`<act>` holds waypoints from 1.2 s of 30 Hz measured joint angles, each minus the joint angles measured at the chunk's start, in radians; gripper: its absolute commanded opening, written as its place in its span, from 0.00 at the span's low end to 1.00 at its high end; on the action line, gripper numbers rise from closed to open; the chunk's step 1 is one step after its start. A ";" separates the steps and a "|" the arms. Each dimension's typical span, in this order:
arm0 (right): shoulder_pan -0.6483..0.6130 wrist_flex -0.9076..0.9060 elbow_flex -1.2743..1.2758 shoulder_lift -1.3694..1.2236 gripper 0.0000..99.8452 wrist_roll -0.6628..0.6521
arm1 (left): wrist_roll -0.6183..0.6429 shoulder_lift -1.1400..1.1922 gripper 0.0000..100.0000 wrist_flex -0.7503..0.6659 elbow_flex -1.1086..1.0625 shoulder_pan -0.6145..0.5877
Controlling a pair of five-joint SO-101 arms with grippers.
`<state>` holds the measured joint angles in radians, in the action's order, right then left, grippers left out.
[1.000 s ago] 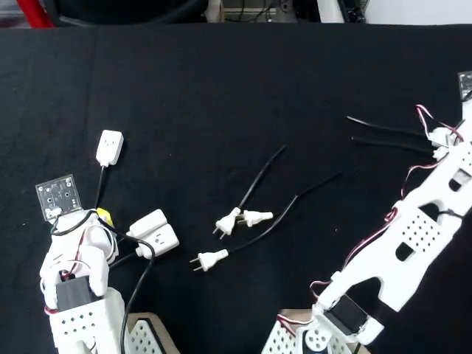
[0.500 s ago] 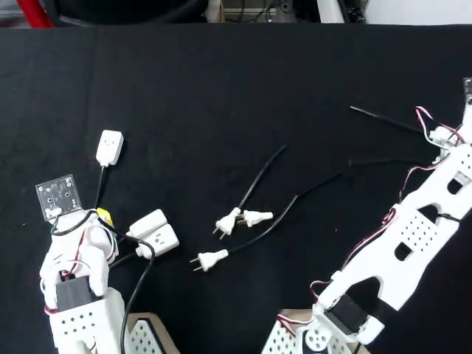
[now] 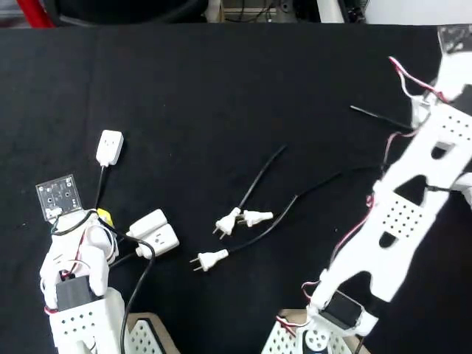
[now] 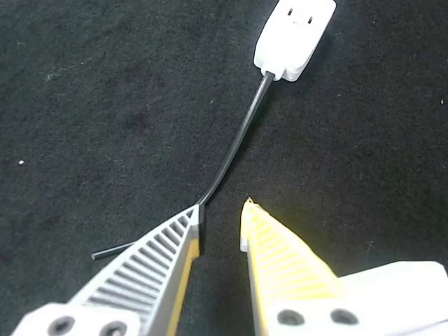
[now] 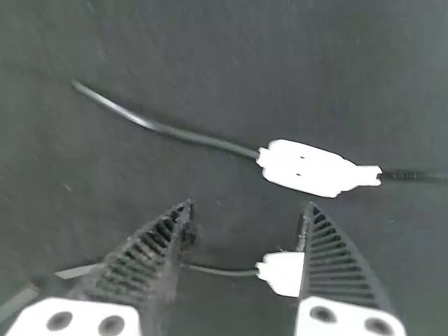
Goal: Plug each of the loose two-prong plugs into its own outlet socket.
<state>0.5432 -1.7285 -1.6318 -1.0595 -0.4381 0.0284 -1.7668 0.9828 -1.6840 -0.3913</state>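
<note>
White outlet socket with a plug pushed into it, black cord at each end, lies just ahead of the right gripper's (image 5: 246, 208) wide-apart jaws; second white socket (image 5: 280, 273) sits between them. Jaws of the left gripper (image 4: 221, 207) narrowly apart, white outlet socket (image 4: 294, 31) ahead. Change: right arm, extended, swung inward versus earlier; left arm static.

Matt black cloth table (image 3: 221, 88), smooth white plastic plugs (image 3: 211, 259)
</note>
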 measured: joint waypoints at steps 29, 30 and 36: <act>-0.801 0.038 1.422 0.721 0.08 0.592 | 0.000 0.000 0.11 0.006 0.000 0.000; -0.821 0.063 1.491 0.766 0.08 0.609 | 0.000 0.000 0.11 0.006 0.000 0.000; -0.931 0.229 1.866 0.973 0.08 0.717 | 0.000 0.000 0.11 0.006 0.000 0.000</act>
<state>-0.3882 -1.4998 0.2340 -0.0867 0.2785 0.0284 -1.7668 0.9889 -1.6840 -0.3913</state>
